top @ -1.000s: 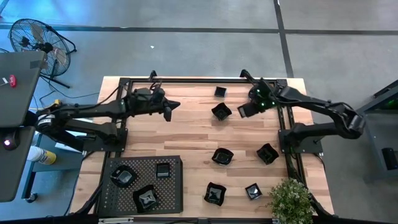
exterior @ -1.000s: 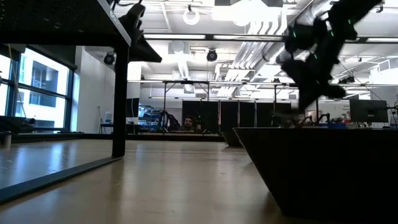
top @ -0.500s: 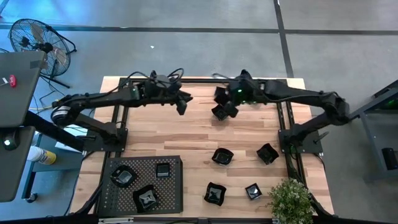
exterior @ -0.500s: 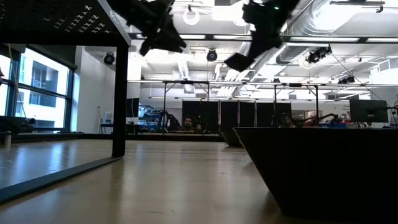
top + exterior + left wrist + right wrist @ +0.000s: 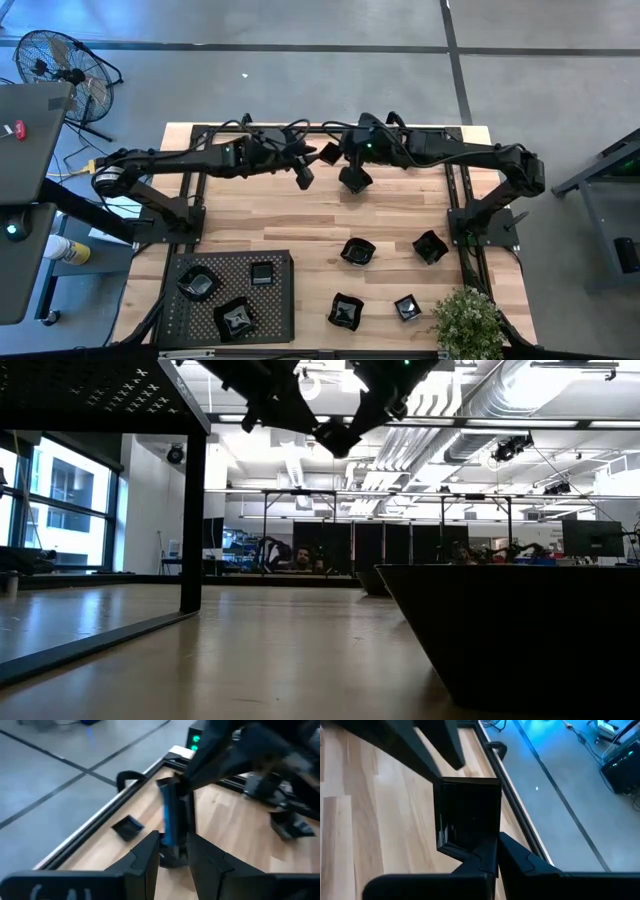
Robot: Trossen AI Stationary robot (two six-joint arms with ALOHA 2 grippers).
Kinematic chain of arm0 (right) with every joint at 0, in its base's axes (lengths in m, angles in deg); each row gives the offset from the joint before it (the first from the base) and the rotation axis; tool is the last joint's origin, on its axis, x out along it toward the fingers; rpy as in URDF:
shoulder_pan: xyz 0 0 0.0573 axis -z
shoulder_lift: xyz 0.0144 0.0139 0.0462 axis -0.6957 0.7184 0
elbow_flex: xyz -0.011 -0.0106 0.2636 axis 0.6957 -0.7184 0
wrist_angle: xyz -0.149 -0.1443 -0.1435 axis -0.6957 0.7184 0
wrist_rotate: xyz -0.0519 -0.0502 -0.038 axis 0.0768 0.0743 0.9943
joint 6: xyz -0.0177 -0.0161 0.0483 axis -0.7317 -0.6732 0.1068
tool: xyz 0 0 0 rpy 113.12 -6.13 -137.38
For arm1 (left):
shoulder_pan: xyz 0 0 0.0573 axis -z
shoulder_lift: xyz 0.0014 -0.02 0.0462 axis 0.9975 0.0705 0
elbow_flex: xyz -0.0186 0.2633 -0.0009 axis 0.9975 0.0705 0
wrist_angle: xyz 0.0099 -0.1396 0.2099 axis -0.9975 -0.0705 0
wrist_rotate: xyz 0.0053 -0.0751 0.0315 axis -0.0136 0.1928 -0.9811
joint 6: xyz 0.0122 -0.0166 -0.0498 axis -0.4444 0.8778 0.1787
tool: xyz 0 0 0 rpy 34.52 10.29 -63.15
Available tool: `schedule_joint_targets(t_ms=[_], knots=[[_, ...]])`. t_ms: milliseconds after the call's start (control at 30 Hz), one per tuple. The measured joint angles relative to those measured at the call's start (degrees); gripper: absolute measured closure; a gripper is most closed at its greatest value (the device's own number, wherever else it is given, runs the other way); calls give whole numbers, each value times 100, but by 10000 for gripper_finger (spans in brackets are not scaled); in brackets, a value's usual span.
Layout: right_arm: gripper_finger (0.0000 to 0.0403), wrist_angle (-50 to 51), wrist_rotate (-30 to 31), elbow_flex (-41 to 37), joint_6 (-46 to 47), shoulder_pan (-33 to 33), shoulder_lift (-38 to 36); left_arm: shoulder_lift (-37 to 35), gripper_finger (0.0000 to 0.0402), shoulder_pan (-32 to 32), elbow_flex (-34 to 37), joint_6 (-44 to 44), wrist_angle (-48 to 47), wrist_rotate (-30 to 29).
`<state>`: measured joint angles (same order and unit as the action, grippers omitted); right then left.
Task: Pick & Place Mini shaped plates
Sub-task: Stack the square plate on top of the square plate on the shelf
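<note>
Overhead, both arms meet high above the table's (image 5: 300, 215) 12 o'clock side. The right gripper (image 5: 492, 845) is clenched on one square plate (image 5: 467, 815), pinching its lower rim so that it stands on edge in the air. The left gripper (image 5: 172, 842) has its fingers spread, and the same plate shows edge-on just beyond the gap between them. Whether they touch it cannot be told.

In the high view nine plates can be counted:
- One is the held plate (image 5: 328, 153), at 12 o'clock.
- One angular plate (image 5: 354, 179) lies on the wood just at 4 o'clock of it.
- Four more lie loose: the centre plate (image 5: 358, 251) just right of the middle, the right plate (image 5: 430, 246) at 3 o'clock, the near plate (image 5: 346, 311) at 6 o'clock, and the small plate (image 5: 407, 307) at 5 o'clock.
- Three sit on the one perforated tray (image 5: 280, 310) at 7 o'clock: a round plate (image 5: 199, 284), a little square plate (image 5: 262, 273) and a leaf plate (image 5: 237, 319).

The left wrist view also shows a rim plate (image 5: 127, 827) flat on the wood by the table's edge; the high view does not show it clearly.

One potted plant (image 5: 465, 320) stands at the 5 o'clock corner. One fan (image 5: 60, 70) stands on the floor, off the table toward 10 o'clock.
</note>
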<state>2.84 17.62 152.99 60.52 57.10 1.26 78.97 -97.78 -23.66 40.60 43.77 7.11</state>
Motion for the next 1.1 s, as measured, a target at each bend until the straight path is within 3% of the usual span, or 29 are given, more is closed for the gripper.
schedule_joint_targets(t_ms=[267, 567, 800, 933, 1100], knots=[[398, -178, 5, 0, -232, -121, 0, 0, 306, 1, 0, 58, 123, 11], [398, -189, 2, 0, -190, -119, 0, 0, 394, -1, 0, 37, 132, 62], [363, -261, 101, 0, -109, -125, -30, -4, 399, -111, -418, 11, -529, 97], [320, -251, 311, 0, -101, -119, -210, -79, 400, -481, -701, 6, -1139, 667], [289, 151, 203, 0, -79, -13, -656, -367, 401, -947, -881, -120, -1921, 2085]])
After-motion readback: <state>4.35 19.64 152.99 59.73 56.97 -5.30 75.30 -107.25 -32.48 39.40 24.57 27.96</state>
